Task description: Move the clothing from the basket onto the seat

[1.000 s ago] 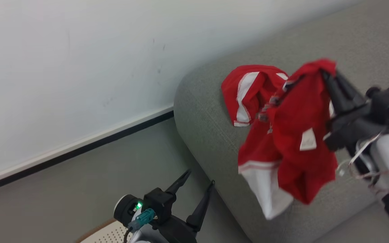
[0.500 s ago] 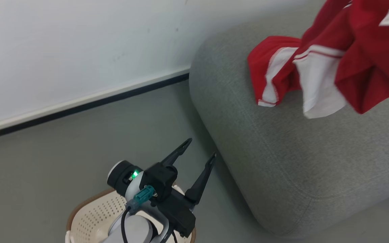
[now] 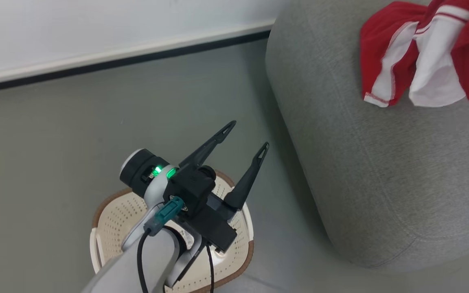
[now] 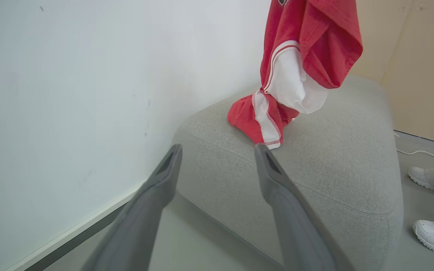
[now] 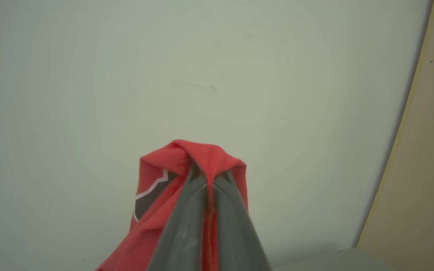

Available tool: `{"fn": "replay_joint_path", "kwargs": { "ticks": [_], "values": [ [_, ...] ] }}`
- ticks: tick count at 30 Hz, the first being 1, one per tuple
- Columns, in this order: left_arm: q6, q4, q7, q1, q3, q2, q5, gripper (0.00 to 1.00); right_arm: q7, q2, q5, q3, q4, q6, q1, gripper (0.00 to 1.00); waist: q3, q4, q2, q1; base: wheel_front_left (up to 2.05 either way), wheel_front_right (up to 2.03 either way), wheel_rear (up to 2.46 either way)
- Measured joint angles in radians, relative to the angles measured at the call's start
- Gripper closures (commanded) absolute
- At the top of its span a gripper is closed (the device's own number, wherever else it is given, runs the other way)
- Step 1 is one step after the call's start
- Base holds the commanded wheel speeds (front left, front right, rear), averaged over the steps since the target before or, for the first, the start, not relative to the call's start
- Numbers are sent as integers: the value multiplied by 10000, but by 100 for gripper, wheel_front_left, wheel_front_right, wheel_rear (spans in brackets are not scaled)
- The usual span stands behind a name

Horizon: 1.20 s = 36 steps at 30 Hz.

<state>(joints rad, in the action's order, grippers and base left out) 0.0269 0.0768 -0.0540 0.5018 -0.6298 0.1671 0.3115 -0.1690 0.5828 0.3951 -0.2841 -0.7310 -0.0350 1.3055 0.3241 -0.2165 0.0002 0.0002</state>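
Right gripper: fingers clamped together on a bunched fold of a red garment.
Red garment: hangs limp above the seat, white panel lowest.
Second garment: crumpled on the seat's top, near its rounded corner.
Left gripper: fingers apart, empty, beside the seat, over the basket.
Handling: likely light, soft, slippery; pinch a gathered fold or hem, not one thin layer.

A sparse, home-like room: grey sofa, laundry basket on the floor, plain white wall.
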Motion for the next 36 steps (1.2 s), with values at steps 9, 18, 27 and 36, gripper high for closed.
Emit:
{"fn": "replay_joint_path", "kwargs": {
  "ticks": [9,18,27,36],
  "values": [
    [10,-230,268,356,100,316,-153,0,-86,-416,-96,-102,-1478,399,-119,100,1214,318,0,0,0,0,0],
    [81,-290,449,523,82,443,-244,0,-98,-1072,-86,-303,-2715,627,-663,100,2052,471,1,0,0,0,0],
    [84,77,433,672,102,451,-242,0,-267,-1523,-221,-531,-3703,800,-651,100,2265,442,-1,-3,0,0,0],
    [84,447,125,646,203,353,-140,0,-706,-2061,-362,-899,-3848,443,-1135,0,1881,127,-1,-3,0,0,0]
  ]
}}
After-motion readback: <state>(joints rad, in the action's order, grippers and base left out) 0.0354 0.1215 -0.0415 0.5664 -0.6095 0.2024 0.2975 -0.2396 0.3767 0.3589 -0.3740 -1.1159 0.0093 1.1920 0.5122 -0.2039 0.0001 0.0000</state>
